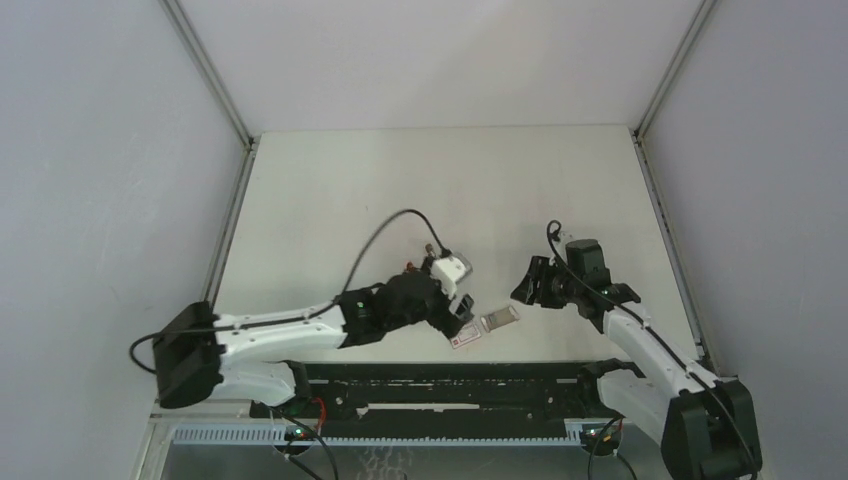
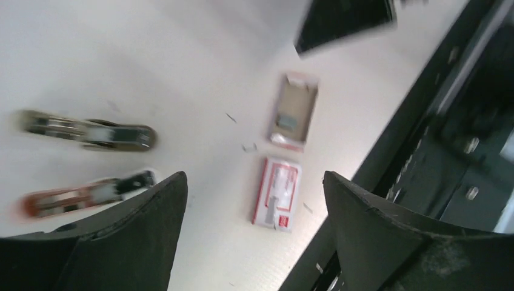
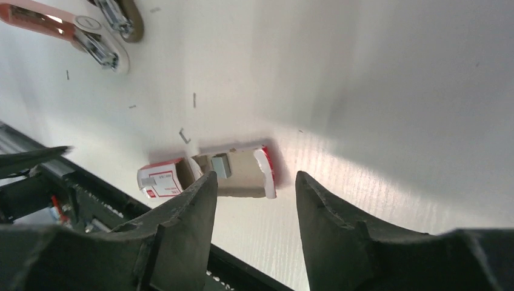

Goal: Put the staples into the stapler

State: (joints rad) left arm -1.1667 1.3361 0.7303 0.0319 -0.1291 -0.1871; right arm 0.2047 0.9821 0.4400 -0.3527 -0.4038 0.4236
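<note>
The left arm stretches low from its base toward the middle of the table [image 1: 400,180], with the left gripper [image 2: 254,179] spread wide and holding nothing. The stapler [image 2: 73,197] lies swung open near its left finger. The staples [image 2: 287,121] sit inside an open cardboard tray [image 2: 305,91], next to a white-and-red sleeve [image 2: 277,193]. The right arm bends inward. The right gripper [image 3: 256,176] is parted and empty, tilted over the tray.

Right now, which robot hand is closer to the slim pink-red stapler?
Left. The left gripper hovers right beside the stapler; the right gripper hangs by the open brown cardboard tray, farther away.
</note>
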